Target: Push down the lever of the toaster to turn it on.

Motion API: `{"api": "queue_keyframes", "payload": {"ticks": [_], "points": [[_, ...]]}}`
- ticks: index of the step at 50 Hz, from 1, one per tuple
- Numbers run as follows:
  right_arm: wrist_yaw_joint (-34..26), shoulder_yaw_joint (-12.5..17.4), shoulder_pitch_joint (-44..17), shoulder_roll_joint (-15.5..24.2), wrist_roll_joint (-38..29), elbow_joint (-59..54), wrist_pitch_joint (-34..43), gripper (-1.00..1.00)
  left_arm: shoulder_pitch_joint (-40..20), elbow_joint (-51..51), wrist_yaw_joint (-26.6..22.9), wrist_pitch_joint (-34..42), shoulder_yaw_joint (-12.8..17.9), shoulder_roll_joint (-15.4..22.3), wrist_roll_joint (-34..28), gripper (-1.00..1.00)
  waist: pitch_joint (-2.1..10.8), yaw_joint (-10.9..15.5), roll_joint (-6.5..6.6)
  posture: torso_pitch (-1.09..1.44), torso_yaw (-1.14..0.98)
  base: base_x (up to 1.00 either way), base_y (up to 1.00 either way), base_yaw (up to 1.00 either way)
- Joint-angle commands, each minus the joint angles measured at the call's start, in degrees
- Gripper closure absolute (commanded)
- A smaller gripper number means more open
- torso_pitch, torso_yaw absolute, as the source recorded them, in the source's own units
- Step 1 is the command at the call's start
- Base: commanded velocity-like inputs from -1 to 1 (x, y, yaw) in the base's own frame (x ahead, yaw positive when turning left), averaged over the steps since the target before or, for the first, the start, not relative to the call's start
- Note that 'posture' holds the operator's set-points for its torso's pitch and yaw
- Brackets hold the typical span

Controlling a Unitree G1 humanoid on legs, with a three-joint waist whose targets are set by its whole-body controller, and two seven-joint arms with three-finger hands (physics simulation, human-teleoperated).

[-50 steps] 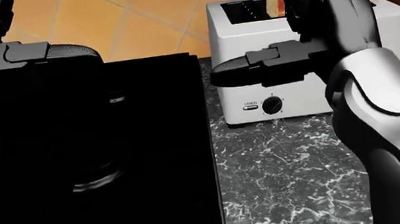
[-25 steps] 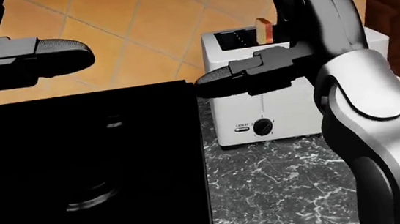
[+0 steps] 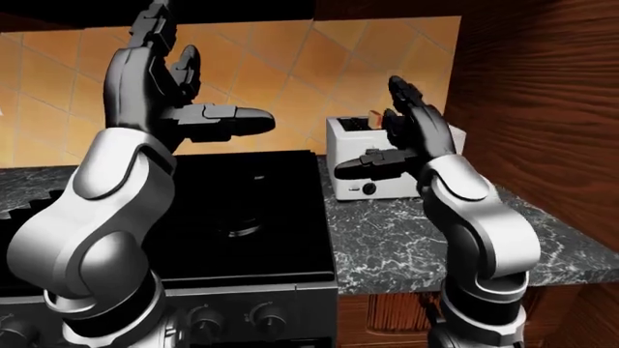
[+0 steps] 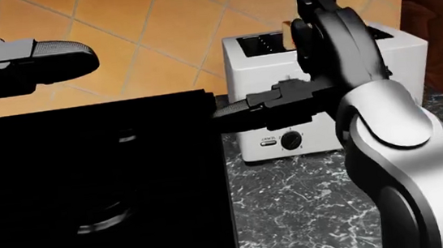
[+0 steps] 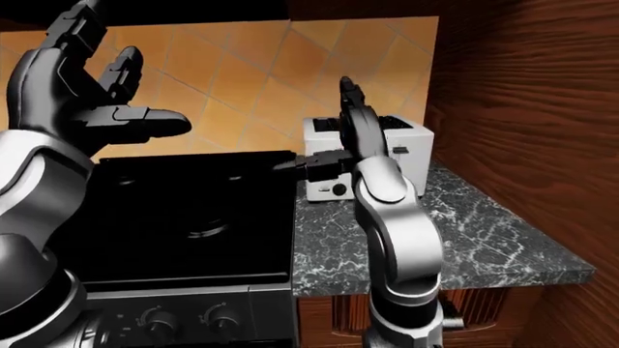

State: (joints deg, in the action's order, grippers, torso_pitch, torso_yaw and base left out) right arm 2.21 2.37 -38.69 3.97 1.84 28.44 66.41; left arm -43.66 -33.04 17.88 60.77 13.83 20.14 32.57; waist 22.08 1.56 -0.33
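Our right robot hand [image 4: 324, 47] is open, fingers spread upward and the thumb [image 4: 265, 109] jutting sideways toward the left of the head view, gripping nothing. It hangs directly between our cameras and the white toaster [image 4: 387, 59], covering the middle of the toaster's near face, so we cannot see the lever itself; we judge it runs in the vertical slot above the dial [image 4: 290, 140], hidden by the thumb. The toaster stands on the marble worktop [image 4: 295, 214] just beside the black stove [image 4: 97, 191], with a slice of toast [image 4: 287, 34] up in its slot. Our left robot hand [image 3: 183, 109], also open and empty, is raised over the stove, well apart from the toaster. The right one is clearly nearer. The lever's travel is vertical; room above the worktop is open, the wooden wall [image 3: 542, 109] close on the right.
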Motion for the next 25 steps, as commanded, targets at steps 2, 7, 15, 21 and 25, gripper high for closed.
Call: {"api": "queue_keyframes", "payload": {"ticks": [2,7,15,21,25], "points": [[-0.02,-0.12,-1.31,0.36,0.15,-1.76,-2.01,-1.0,-1.75,-0.5,0.12,-1.17,0.21,0.38,-0.2,-1.0,-0.06,0.01,0.11,-0.64,0.0,0.0,0.0,0.0],[-0.59,-0.47,-1.46,0.06,0.34,-5.33,-3.23,-1.0,-1.46,-0.2,-0.21,-1.69,0.01,0.34,-0.57,-1.0,0.03,0.03,0.11,-0.64,0.0,0.0,0.0,0.0],[-0.9,-1.14,-1.13,-0.02,-0.44,-9.41,-5.98,-1.0,-1.31,-0.19,-0.55,-1.85,0.06,0.1,-0.93,-1.0,0.08,0.17,0.11,-0.64,0.0,0.0,0.0,0.0],[-1.24,-0.88,-1.23,-0.15,-1.16,-12.15,-8.19,-1.0,-1.56,-0.35,-0.52,-1.44,0.27,0.12,-0.86,-1.0,0.19,0.23,0.06,-0.64,0.0,0.0,0.0,0.0],[-1.51,-0.81,-0.73,-0.12,-1.64,-14.47,-10.39,-1.0,-1.68,-0.53,-0.29,-1.2,0.35,0.2,-0.63,-1.0,0.17,0.26,0.08,-0.64,0.0,0.0,0.0,0.0]]}}
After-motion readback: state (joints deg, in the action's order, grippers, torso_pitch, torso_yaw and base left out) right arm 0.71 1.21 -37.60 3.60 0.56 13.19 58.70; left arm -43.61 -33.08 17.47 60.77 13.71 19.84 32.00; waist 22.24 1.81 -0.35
